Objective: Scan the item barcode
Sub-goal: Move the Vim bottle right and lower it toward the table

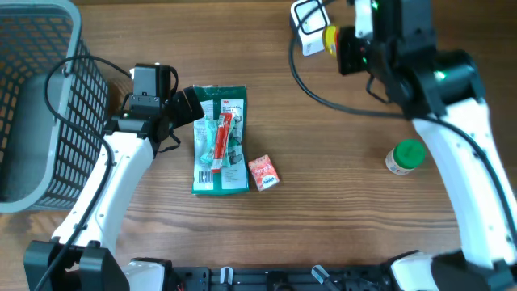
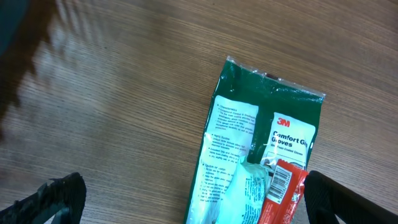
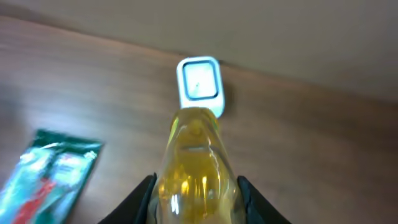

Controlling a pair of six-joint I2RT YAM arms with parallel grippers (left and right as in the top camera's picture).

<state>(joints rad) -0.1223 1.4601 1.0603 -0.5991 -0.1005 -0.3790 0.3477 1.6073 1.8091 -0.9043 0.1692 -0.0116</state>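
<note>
Glove packet [image 1: 220, 139] just beside left hand [image 1: 184, 120]

Left claw [image 1: 187, 106] agape, right claw [image 3: 198, 200] clasped.

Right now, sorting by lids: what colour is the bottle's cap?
Green; bottle cap shows best in the overhead view.

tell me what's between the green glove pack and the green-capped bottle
Overhead view: a small red packet beside the glove pack, then bare table up to the bottle.
</note>
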